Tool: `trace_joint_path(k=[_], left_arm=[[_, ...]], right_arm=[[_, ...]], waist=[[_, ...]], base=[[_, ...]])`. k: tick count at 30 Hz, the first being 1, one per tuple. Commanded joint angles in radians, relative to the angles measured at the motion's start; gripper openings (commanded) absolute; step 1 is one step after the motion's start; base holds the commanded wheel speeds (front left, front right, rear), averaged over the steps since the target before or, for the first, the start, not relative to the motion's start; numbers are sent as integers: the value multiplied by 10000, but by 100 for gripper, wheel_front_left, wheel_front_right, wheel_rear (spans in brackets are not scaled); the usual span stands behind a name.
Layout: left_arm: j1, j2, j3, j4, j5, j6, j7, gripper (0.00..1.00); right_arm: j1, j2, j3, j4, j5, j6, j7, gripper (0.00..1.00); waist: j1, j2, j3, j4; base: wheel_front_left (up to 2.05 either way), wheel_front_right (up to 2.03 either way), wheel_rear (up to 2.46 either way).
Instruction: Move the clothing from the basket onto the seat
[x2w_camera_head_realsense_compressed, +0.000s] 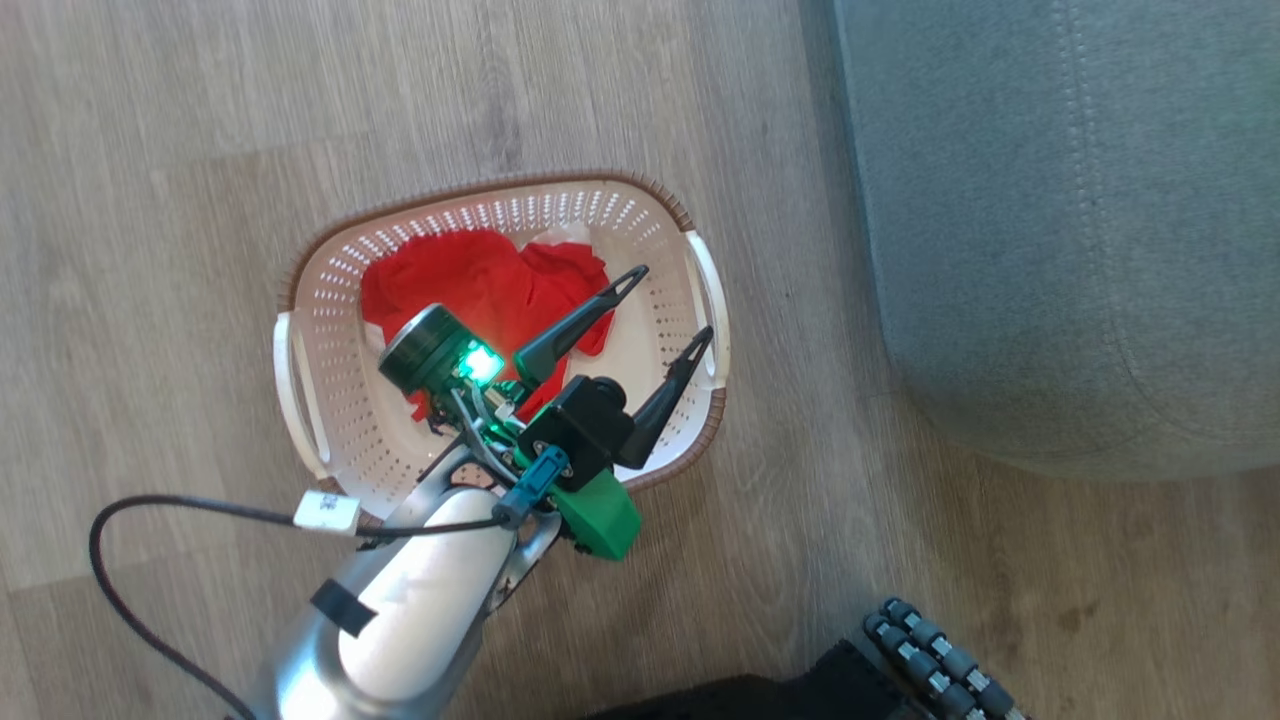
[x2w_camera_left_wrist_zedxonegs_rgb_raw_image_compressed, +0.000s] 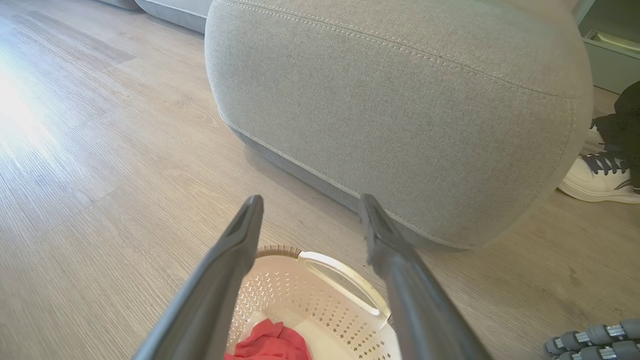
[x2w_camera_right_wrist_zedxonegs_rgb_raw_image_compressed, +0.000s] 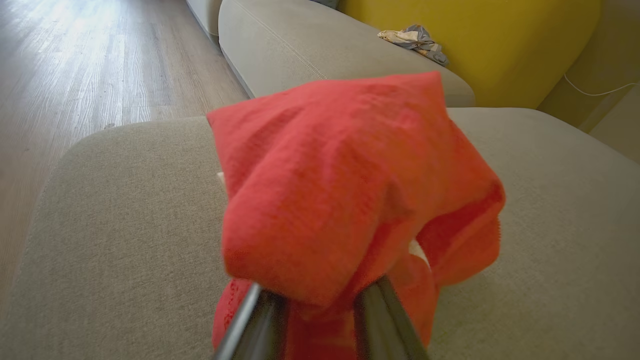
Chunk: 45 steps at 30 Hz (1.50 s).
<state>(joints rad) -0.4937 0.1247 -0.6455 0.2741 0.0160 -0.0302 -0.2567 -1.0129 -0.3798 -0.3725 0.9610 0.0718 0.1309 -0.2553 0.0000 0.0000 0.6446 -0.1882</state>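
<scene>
two garments are apart: a red garment (x2w_camera_right_wrist_zedxonegs_rgb_raw_image_compressed: 350, 190) is pinched by and draped over the right gripper (x2w_camera_right_wrist_zedxonegs_rgb_raw_image_compressed: 320, 297) above the grey seat (x2w_camera_right_wrist_zedxonegs_rgb_raw_image_compressed: 125, 225), due for release, while a second red garment (x2w_camera_head_realsense_compressed: 470, 280) lies in the basket (x2w_camera_head_realsense_compressed: 330, 400) under the wide-spread left gripper (x2w_camera_head_realsense_compressed: 674, 301), which must next descend and pinch it.

No legible text, number or brand mark is present. A white tag (x2w_camera_head_realsense_compressed: 327, 511) on the black cable (x2w_camera_head_realsense_compressed: 180, 505), at the near left edge of the basket (x2w_camera_head_realsense_compressed: 335, 400), carries dark print that is too small to read. The white shoe (x2w_camera_left_wrist_zedxonegs_rgb_raw_image_compressed: 597, 180) at far right shows a dark side mark that cannot be identified.
</scene>
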Motion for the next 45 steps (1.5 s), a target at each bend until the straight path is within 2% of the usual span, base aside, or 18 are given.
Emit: trace_joint_path(k=[1, 4, 7, 22, 26, 35, 40, 45], left_arm=[[-26, 16, 165, -285, -97, 73, -51, 100], [10, -11, 110, -265, -166, 88, -51, 100], [63, -54, 79, -239, -247, 100, -51, 100], [1103, -486, 308, -290, -745, 257, -51, 100], [1491, -560, 610, -403, -857, 317, -51, 100], [2262, -680, 1675, -874, -1057, 658, -51, 100], [2688, -720, 2490, -1114, -1163, 1123, -51, 100], [3184, -737, 3462, -1301, -1286, 1654, -51, 100]], right_arm=[[25, -173, 24, -208, -8, -2, -65, 100], [133, -185, 27, -180, -66, -2, -65, 100], [261, 4, -28, -342, 353, -2, -65, 100], [2298, -150, 1348, -1911, 949, -2, -65, 100], [2791, -97, 2028, -2862, 1347, -2, -65, 100], [4729, 129, 3274, -5868, 2755, -2, -65, 100], [6052, 352, 3765, -7251, 3397, -2, -65, 100], [7275, 758, 4138, -8138, 3587, -2, -65, 100]], waist=[[0, 0, -138, -25], [0, 0, -403, -48], [0, 0, -751, -47], [0, 0, -3486, 122], [0, 0, -4185, 247], [0, 0, -5393, 849], [0, 0, -5913, 1218], [0, 0, -6248, 1555]], base=[[0, 0, 0], [0, 0, 0], [0, 0, 0], [0, 0, 0], [0, 0, 0], [0, 0, 0], [0, 0, 0], [0, 0, 0]])
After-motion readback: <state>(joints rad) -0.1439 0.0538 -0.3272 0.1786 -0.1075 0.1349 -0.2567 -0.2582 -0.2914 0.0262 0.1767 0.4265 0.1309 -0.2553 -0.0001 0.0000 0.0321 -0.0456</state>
